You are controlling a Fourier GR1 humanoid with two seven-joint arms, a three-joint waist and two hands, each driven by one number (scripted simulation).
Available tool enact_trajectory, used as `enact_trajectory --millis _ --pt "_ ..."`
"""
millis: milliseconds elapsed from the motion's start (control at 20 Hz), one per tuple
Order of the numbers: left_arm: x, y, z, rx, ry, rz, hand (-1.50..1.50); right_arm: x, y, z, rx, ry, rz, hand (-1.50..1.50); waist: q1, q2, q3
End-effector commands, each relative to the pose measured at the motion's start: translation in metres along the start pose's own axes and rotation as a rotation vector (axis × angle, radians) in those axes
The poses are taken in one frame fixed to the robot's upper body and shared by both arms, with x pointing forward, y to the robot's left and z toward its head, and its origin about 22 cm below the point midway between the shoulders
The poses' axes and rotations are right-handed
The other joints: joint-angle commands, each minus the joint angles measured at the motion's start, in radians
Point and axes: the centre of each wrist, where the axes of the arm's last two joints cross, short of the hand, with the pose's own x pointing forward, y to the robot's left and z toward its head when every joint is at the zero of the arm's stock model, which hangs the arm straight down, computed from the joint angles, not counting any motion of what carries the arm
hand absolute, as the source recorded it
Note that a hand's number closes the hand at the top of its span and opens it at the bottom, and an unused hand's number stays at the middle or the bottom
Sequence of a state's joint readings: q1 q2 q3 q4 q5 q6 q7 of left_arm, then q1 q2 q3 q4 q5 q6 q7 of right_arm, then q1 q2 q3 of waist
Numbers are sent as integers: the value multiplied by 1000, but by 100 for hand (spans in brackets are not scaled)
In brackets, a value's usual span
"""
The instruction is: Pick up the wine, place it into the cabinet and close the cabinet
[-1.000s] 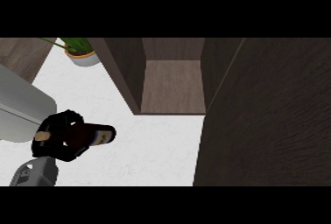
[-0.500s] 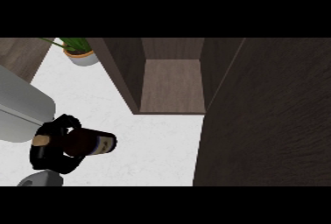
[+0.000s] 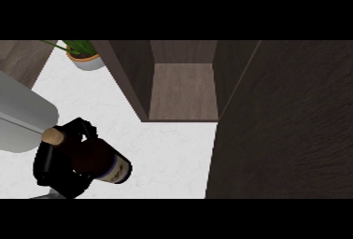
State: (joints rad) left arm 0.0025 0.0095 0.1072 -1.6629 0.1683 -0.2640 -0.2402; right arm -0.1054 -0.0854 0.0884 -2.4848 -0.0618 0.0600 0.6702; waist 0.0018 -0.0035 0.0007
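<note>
The wine bottle (image 3: 103, 161) is dark, with a tan cork end (image 3: 52, 136) and a pale label band; it lies tilted over the white counter at the lower left. My left hand (image 3: 50, 169) is curled round it from the left, and its fingers (image 3: 77, 127) wrap over the neck. The cabinet (image 3: 183, 91) stands open at the top middle, its brown inner shelf bare. Its dark door (image 3: 283, 121) is swung out along the right side. The bottle is to the lower left of the cabinet opening, apart from it. My right hand does not show.
A potted plant (image 3: 82, 57) stands at the back left on the white counter (image 3: 172, 149). A large grey rounded object (image 3: 21, 119) sits at the left edge, just beside the bottle's cork end.
My left hand with the bottle has shifted slightly down and right in the view and looks larger. The grey forearm has slid almost out of the lower edge.
</note>
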Motion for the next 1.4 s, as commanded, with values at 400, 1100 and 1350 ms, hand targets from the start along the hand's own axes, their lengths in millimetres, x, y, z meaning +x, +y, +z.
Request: enact_trajectory --millis 400,1100,1350 --pt "46 -94 -38 -101 14 41 150 6 -1 15 32 -44 -71 -150 -9 2 0" --pt "59 -169 -90 -61 -6 37 150 20 0 29 51 -42 -58 -150 -17 2 -1" --pt "65 -180 -89 -41 29 26 150 11 -13 7 45 -45 -49 -150 -5 3 -1"
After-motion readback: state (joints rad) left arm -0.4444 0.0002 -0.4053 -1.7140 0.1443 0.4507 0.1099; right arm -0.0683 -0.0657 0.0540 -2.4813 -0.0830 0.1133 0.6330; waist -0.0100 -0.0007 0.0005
